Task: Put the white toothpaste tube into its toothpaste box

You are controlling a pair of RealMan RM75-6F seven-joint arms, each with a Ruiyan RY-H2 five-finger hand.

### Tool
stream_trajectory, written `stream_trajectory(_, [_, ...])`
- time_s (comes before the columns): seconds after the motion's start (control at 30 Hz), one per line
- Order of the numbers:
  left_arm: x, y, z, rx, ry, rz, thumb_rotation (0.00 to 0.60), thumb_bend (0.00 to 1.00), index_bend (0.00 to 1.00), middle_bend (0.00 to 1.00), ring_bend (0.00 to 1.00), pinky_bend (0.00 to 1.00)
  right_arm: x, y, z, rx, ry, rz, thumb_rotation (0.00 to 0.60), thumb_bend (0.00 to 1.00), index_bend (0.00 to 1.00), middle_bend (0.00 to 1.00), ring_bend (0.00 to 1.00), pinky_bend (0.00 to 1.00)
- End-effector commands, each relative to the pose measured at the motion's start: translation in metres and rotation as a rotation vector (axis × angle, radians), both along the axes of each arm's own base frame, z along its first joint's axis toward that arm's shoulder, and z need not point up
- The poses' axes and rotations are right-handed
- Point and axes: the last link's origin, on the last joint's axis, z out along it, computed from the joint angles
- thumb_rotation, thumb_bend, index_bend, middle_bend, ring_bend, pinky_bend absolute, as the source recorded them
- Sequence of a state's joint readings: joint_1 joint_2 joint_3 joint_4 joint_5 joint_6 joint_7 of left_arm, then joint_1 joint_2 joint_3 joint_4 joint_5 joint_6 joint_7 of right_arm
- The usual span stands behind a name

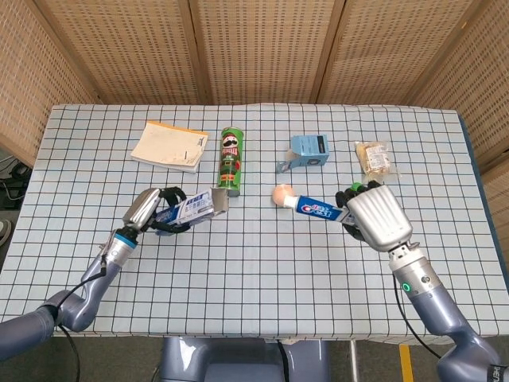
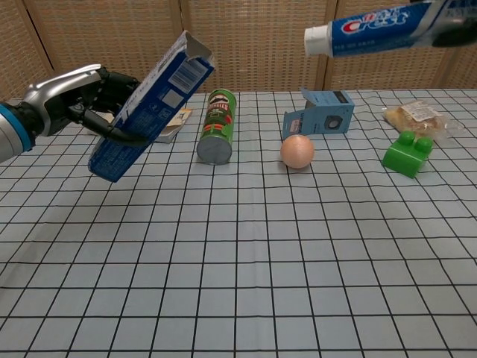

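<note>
My left hand [image 1: 151, 209] [image 2: 82, 101] grips the blue and white toothpaste box [image 1: 193, 208] [image 2: 153, 102] and holds it up off the table, tilted, with its open flap end raised toward the right. High above the table, the white toothpaste tube [image 1: 316, 210] [image 2: 370, 27] sits in the grip of my right hand [image 1: 374, 216], cap pointing left toward the box. In the chest view the right hand itself is almost out of frame at the top right. A wide gap separates the tube's cap from the box opening.
A green chip can [image 1: 231, 161] [image 2: 217, 126] lies between the hands, with an egg [image 1: 281, 193] [image 2: 297, 151] to its right. Behind stand a small blue box [image 1: 308, 150] [image 2: 324, 113], a snack bag [image 1: 374, 159], a green block [image 2: 408, 152] and a notebook [image 1: 169, 146].
</note>
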State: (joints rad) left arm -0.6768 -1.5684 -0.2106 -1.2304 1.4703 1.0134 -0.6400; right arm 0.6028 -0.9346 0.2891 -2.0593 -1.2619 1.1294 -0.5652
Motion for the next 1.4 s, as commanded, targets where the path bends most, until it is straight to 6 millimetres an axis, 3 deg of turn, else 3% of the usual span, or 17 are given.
stream_trajectory(0.03, [0.020,0.001,-0.005,-0.012,-0.033,-0.028,0.600,0.06,0.63,0.50,0.51,0.48,0.025,-0.004,0.010,-0.012,0.021,0.053,0.600,0.64,0.67,0.66,0.65,0.57])
stream_trajectory(0.17, [0.045,0.004,-0.008,-0.009,-0.032,-0.067,0.600,0.06,0.63,0.50,0.51,0.48,0.056,-0.008,0.021,-0.014,0.045,0.117,0.600,0.64,0.67,0.66,0.65,0.57])
stream_trajectory(0.33, [0.054,0.004,-0.012,-0.009,-0.021,-0.065,0.600,0.06,0.63,0.50,0.51,0.48,0.070,-0.007,0.020,0.000,0.081,0.143,0.600,0.64,0.67,0.66,0.66,0.57])
stream_trajectory(0.77, [0.066,-0.003,-0.021,-0.016,-0.010,-0.080,0.600,0.06,0.64,0.51,0.51,0.48,0.082,-0.003,0.003,-0.002,0.186,0.217,0.600,0.64,0.67,0.66,0.66,0.58])
stream_trajectory(1.07, [0.061,-0.001,-0.015,-0.001,0.004,-0.068,0.600,0.06,0.64,0.51,0.51,0.48,0.081,-0.003,0.008,-0.018,0.183,0.212,0.600,0.64,0.67,0.66,0.66,0.58])
stream_trajectory(1.4, [0.075,-0.003,-0.019,-0.012,0.021,-0.092,0.600,0.06,0.64,0.51,0.51,0.48,0.087,0.004,-0.002,0.008,0.263,0.263,0.600,0.64,0.67,0.66,0.66,0.58])
